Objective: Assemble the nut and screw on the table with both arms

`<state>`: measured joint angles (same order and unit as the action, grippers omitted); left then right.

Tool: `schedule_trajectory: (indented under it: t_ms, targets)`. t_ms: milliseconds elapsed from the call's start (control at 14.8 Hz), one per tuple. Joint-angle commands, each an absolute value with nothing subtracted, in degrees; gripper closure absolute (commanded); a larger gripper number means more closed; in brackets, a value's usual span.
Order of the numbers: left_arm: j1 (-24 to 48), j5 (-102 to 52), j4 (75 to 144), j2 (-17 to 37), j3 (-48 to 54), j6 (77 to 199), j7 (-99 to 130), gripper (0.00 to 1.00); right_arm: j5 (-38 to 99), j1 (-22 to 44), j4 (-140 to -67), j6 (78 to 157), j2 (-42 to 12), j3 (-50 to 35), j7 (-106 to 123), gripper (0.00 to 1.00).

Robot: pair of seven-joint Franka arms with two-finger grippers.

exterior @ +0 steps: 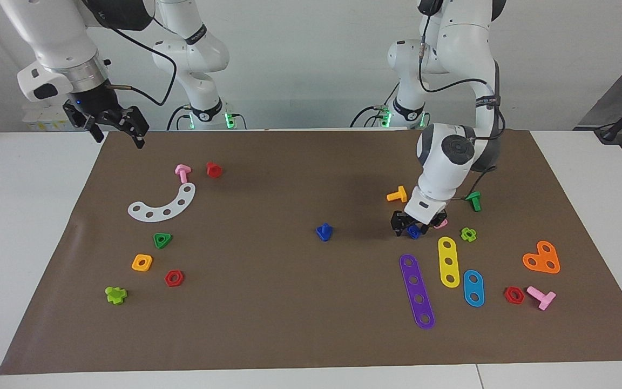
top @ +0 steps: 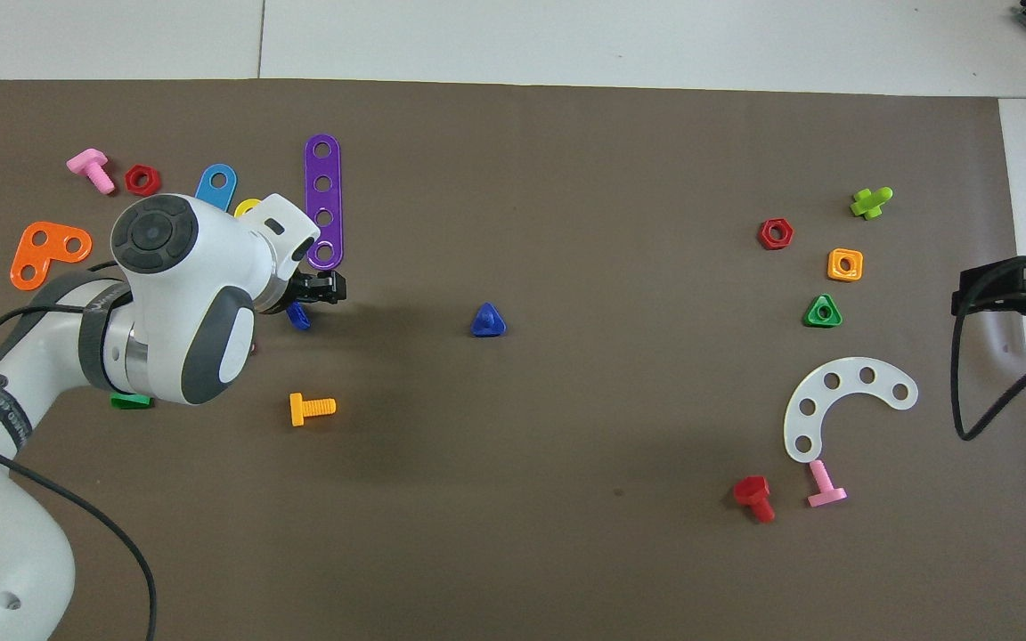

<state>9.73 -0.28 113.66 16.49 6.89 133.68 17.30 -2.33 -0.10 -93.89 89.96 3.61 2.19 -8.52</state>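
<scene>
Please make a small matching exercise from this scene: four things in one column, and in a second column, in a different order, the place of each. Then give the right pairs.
Things:
1. nut
2. screw
3. right gripper
4. orange-yellow square nut

Places:
A. alone on the mat near the middle of the table
B. up in the air over the mat's edge at the right arm's end
C. at the left gripper, beside the purple strip
D. between the green triangular nut and the red hexagonal nut

Pairs: 1-C, 2-A, 3-B, 4-D
</scene>
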Motion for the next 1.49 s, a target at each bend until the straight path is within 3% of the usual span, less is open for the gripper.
schedule_trajectory:
  t_ms: [0,474,813,1422]
  targets:
    - [10.5,1.0,114.9,16.4,6.9,136.7,20.9,0.20,-1.4,-0.4,-94.3,90.4,4.0,1.9,-9.3,0.00]
    - [11.0,0.7,113.5,17.2,6.9,137.1,23.0,0.21,-1.4,-0.4,-94.4,90.4,4.0,1.9,-9.1,0.00]
    - [9.8,1.0,117.2,16.8,6.8,136.9,23.3,0.26,-1.4,-0.4,-94.4,90.4,4.0,1.9,-8.9,0.00]
    - [10.5,1.0,117.1,17.1,6.8,137.6,31.2,0.33,-1.4,-0.4,-94.5,90.4,4.0,1.9,-9.0,0.00]
